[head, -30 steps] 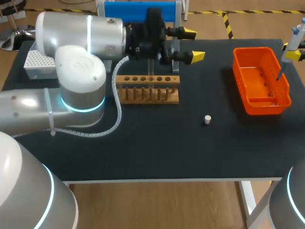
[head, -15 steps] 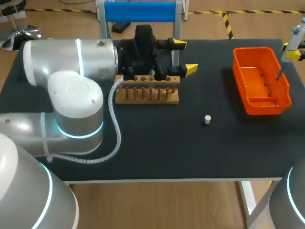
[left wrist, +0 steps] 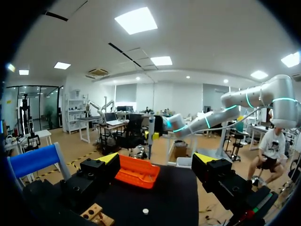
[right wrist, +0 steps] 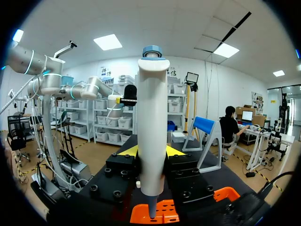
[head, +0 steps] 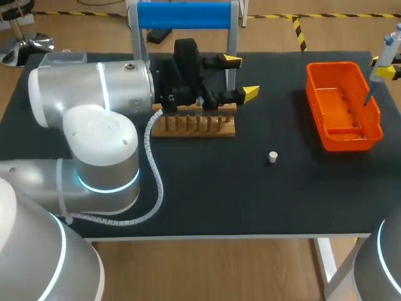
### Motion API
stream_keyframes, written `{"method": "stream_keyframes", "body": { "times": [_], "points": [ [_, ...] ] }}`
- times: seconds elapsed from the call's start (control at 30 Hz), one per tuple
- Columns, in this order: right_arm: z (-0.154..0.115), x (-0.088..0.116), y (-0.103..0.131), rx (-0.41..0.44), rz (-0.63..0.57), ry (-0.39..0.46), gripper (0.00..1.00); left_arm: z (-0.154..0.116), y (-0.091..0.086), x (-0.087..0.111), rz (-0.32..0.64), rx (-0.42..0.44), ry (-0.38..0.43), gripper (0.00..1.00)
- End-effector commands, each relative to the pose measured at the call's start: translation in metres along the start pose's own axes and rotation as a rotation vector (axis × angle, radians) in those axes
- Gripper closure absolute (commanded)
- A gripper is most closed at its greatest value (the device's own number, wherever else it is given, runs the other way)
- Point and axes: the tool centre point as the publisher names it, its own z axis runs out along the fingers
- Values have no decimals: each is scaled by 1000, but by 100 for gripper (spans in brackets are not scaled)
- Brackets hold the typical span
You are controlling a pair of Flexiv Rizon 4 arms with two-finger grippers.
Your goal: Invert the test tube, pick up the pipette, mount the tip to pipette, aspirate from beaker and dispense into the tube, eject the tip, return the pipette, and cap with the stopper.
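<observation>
My left gripper [head: 242, 76] hangs open high above the right end of the wooden tube rack [head: 194, 124]; its black body hides the rack's back row, and I cannot make out the test tube. In the left wrist view the same gripper [left wrist: 155, 160] is wide open and empty, with the rack [left wrist: 96, 215] under it. My right gripper [head: 382, 66] is at the table's right edge, shut on the white pipette [head: 387, 49], whose thin lower end points down over the orange basket [head: 343, 105]. The right wrist view shows that pipette [right wrist: 152, 132] upright between the fingers. A white stopper [head: 272, 157] lies on the mat.
A blue-topped stand [head: 185, 15] stands behind the rack at the table's far edge. My bulky left arm [head: 94, 119] covers the left part of the black mat [head: 250, 194]. The basket [left wrist: 137, 172] lies ahead of the left gripper.
My left arm drew back to the left, bringing its open gripper down closer over the rack. The right arm with the pipette has stayed still.
</observation>
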Motion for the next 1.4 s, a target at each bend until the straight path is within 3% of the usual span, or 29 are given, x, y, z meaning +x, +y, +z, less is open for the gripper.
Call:
{"method": "stream_keyframes", "body": {
  "times": [0.03, 0.37, 0.97, 1.4],
  "points": [
    [-1, 0, 1, 2, 0, 1, 100, 0, 3, 0, 2, 20, 1, 0],
    [-1, 0, 1, 2, 0, 1, 100, 0, 1, -9, 35, 30, 6, 0],
    [-1, 0, 1, 2, 0, 1, 100, -34, 13, -41, 66, 27, 44, 0],
    [-1, 0, 1, 2, 0, 1, 100, -35, 12, -36, 66, 33, 59, 0]
  ]
}}
